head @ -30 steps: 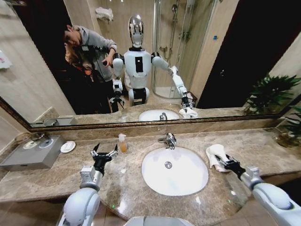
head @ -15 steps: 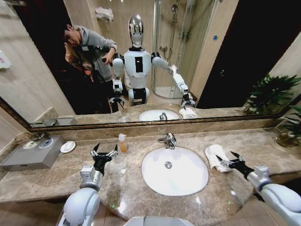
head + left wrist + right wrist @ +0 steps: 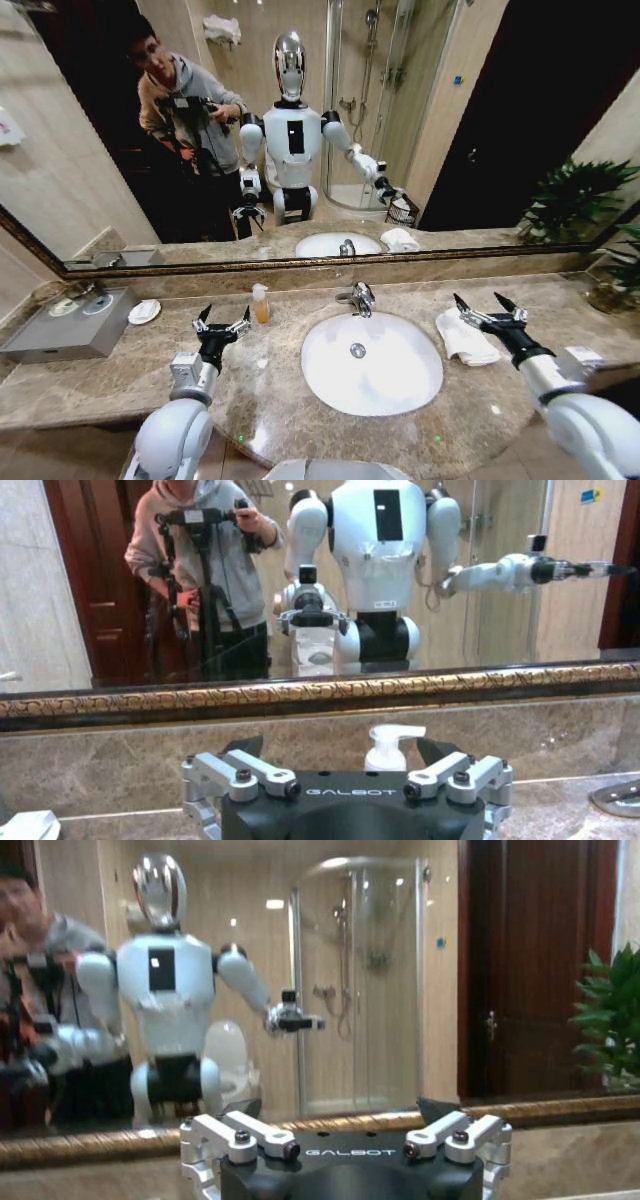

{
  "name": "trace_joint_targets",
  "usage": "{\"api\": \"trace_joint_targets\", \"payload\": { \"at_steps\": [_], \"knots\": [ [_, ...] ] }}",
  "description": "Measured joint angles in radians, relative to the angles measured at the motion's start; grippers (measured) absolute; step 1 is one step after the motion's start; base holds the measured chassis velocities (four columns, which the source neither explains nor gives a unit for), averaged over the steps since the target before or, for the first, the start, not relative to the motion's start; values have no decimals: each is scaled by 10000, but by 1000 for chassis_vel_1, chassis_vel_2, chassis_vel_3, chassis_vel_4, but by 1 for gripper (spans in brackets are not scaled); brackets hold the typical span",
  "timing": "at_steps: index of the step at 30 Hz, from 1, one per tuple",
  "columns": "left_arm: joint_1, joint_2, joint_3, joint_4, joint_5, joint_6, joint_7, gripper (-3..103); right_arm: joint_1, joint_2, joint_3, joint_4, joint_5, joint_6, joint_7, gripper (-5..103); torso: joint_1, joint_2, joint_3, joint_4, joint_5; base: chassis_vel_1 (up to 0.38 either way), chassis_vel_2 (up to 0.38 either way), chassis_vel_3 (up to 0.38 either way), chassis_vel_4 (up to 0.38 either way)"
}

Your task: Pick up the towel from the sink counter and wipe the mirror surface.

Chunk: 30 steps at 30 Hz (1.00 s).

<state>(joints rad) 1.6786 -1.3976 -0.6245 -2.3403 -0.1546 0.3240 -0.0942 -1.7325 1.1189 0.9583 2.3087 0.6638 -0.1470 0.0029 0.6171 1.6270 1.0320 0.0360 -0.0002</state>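
The white towel (image 3: 465, 338) lies folded on the sink counter (image 3: 280, 385), just right of the white basin (image 3: 372, 362). My right gripper (image 3: 480, 302) hovers open above the towel's far right edge, holding nothing and pointing toward the mirror (image 3: 450, 120). In the right wrist view the right gripper (image 3: 338, 1106) faces the mirror (image 3: 400, 990) with its fingers spread. Left of the basin, my left gripper (image 3: 222, 320) stands open and empty over the counter. In the left wrist view the left gripper (image 3: 340, 750) points at a pump bottle (image 3: 390, 750) below the mirror's frame (image 3: 300, 694).
A chrome tap (image 3: 357, 296) stands behind the basin, with a small pump bottle (image 3: 261, 303) to its left. A round white soap dish (image 3: 144, 311) and a grey tray (image 3: 60, 325) sit at the far left. A plant (image 3: 620, 270) fills the right corner.
My right gripper has lifted off the towel and moved up and right, now open and empty. The towel stays on the counter. The left arm has not moved.
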Motion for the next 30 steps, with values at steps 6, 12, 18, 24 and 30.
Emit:
{"api": "trace_joint_targets", "payload": {
  "at_steps": [6,12,18,24,30],
  "knots": [
    [0,0,0,0,0,0,0,100,442,1186,-645,572,-1192,129,-238,100,1,-1,1,2,0,0,0,0,0],
    [0,0,0,0,0,0,0,100,708,2255,-1985,976,-2425,265,-225,100,0,-1,1,3,-1,0,0,0,0],
    [0,0,0,0,0,0,0,100,790,2959,-2710,1086,-3254,458,22,100,0,0,1,1,1,0,0,0,0],
    [0,-1,0,0,0,0,0,100,652,3199,-2811,1371,-3451,210,103,100,0,-1,1,1,0,0,0,0,0],
    [0,0,0,0,0,0,-1,100,141,3479,-3378,1387,-3715,221,-195,100,1,0,1,1,1,0,0,0,0]
  ]
}}
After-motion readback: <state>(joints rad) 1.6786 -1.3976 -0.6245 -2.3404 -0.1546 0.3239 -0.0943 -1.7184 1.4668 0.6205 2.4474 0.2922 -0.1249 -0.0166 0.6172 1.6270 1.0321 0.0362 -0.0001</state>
